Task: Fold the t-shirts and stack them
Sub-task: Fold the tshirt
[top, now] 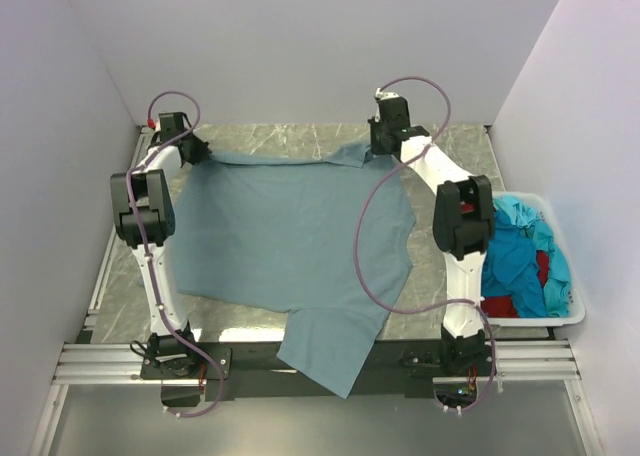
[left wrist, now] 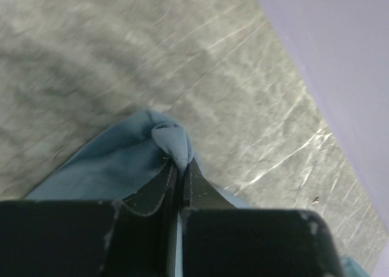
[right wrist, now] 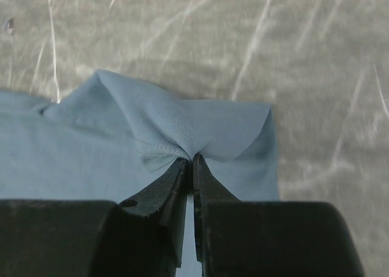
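One grey-blue t-shirt [top: 290, 236] is spread flat over most of the bench [top: 280, 139], and its near corner hangs off the front edge between the two arm bases. On the right, also fairly near, a white bin [top: 540, 320] holds a heap of turquoise t-shirts [top: 515, 261] with a bit of dark red t-shirt [top: 500, 306] peeking out underneath. At the far side, the left gripper [left wrist: 181, 167] is pinched tight on the big shirt's far left corner. The right gripper [right wrist: 189, 163] is clamped just as tight on the far right corner, with cloth bunched up at both tips.
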`<state>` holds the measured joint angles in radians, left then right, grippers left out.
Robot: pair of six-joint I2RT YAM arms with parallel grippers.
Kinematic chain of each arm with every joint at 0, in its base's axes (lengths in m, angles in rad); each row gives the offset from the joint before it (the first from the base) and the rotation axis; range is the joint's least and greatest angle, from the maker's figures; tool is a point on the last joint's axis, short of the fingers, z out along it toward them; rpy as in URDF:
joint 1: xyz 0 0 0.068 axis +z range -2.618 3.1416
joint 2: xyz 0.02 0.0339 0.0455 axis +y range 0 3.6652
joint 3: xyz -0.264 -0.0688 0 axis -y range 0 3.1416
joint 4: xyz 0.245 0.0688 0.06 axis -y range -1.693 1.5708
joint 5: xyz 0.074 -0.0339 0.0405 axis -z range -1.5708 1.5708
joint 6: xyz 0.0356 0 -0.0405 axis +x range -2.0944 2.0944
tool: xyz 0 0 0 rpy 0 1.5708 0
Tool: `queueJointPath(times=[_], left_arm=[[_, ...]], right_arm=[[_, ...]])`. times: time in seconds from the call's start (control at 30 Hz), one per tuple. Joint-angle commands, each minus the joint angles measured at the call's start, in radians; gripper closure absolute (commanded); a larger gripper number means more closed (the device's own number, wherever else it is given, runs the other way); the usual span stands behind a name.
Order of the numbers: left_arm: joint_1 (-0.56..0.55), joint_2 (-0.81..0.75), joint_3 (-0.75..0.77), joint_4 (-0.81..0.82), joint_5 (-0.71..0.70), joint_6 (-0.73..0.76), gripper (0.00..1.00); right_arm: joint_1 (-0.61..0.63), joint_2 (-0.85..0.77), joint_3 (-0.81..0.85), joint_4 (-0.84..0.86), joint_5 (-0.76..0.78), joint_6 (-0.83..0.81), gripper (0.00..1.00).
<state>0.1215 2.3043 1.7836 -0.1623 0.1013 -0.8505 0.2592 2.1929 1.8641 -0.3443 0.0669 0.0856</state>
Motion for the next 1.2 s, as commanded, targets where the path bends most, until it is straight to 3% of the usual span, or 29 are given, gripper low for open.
queueJointPath(times=[0.0,0.43,0.87,1.17], left_arm=[[0.010,-0.114,-0.032,0.012,0.006,0.034,0.98],[0.041,-0.218,-0.082,-0.143,0.054,0.099,1.00],[0.056,-0.290,-0.135,-0.264,0.074,0.189,1.00],[0.056,-0.341,-0.171,-0.347,-0.010,0.231,1.00]], right_arm=[[0.008,-0.153,-0.077,0.028,0.016,0.029,0.88],[0.044,-0.464,-0.408,-0.096,0.011,0.120,0.89],[0.138,-0.668,-0.542,-0.320,0.128,0.273,0.87],[0.204,-0.769,-0.621,-0.418,0.114,0.312,0.86]])
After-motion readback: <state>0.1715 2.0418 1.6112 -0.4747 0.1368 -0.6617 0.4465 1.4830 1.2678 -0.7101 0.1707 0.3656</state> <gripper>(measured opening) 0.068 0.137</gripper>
